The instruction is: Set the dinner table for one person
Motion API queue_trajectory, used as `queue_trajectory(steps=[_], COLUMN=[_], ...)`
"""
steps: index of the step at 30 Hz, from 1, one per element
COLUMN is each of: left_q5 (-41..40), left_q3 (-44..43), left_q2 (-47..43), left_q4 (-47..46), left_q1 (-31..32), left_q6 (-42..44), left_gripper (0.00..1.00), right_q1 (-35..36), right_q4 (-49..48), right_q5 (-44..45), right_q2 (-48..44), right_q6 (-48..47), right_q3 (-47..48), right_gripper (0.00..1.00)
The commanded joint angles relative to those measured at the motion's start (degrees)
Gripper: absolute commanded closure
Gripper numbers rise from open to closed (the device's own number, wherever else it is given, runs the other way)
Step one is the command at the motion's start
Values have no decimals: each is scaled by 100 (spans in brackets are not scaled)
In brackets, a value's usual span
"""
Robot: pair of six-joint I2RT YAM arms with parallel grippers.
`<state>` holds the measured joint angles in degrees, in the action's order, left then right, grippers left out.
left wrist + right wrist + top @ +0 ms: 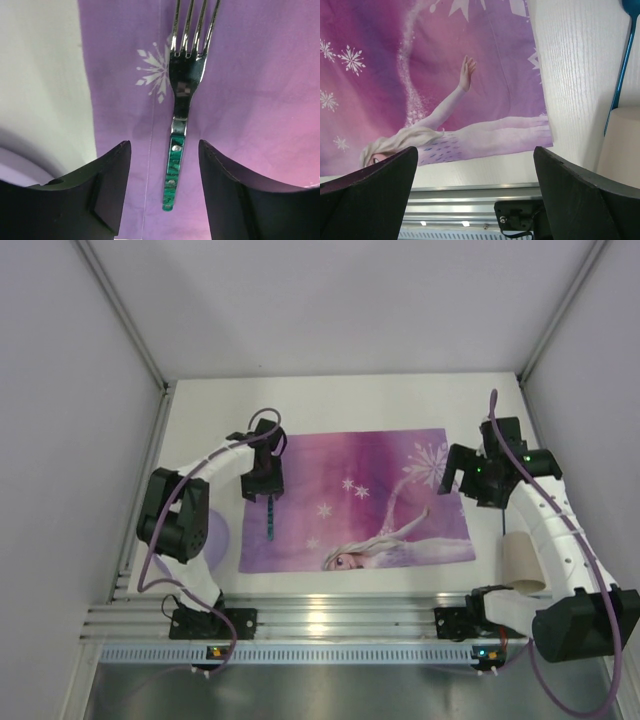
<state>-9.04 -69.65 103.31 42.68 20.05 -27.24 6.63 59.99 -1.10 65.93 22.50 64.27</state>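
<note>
The white dinner table (350,400) carries a purple-pink princess placemat (360,500). A fork (270,518) with a green handle lies flat on the placemat's left part. My left gripper (264,485) hovers over it, open. In the left wrist view the fork (180,100) lies between the open fingers (112,180), untouched, tines pointing away from my left gripper (164,150). My right gripper (470,475) is open and empty above the placemat's right edge. The right wrist view shows my right gripper (475,155) with its jaws spread wide over the placemat (445,75).
A lilac plate (218,540) lies left of the placemat, partly under the left arm. A beige cup (525,560) lies on its side right of the placemat, with a blue utensil (622,65) beside it. An aluminium rail (330,620) runs along the near edge.
</note>
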Motion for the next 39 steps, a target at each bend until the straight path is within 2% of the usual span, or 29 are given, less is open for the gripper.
queue_trajectory(steps=[1,9,19,29,31,34,37,38,39], left_q5=[-388,-1231,-1030,-775,-775,-766,-670,-652,-661], left_q3=[-269,548,1471,1726,1735,1726,1726,1718,1657], left_q2=[-731,-1400,-2016,-1454,-1287,-1085,-927,-892,-822], left_q4=[258,566,374,-40,-75,-119,-198,-207,-190], left_q1=[16,-176,-1267,-1381,-1390,-1425,-1487,-1504,-1504], left_q6=[131,-35,-27,-27,-18,-44,-27,-9,8], left_gripper=[38,37,41,51,55,66,85,100,100], right_q1=[13,5,13,22,13,13,5,5,13], right_q4=[31,-136,-242,-242,-224,-215,-207,-207,-215], right_q5=[84,-21,-57,-22,13,49,66,66,66], right_q2=[-203,-203,-133,-98,-98,-107,-124,-133,-142], right_q6=[-35,35,-35,-62,-79,-105,-114,-123,-123], right_q3=[-11,-134,-231,-196,-196,-222,-266,-266,-266], right_gripper=[0,0,0,0,0,0,0,0,0])
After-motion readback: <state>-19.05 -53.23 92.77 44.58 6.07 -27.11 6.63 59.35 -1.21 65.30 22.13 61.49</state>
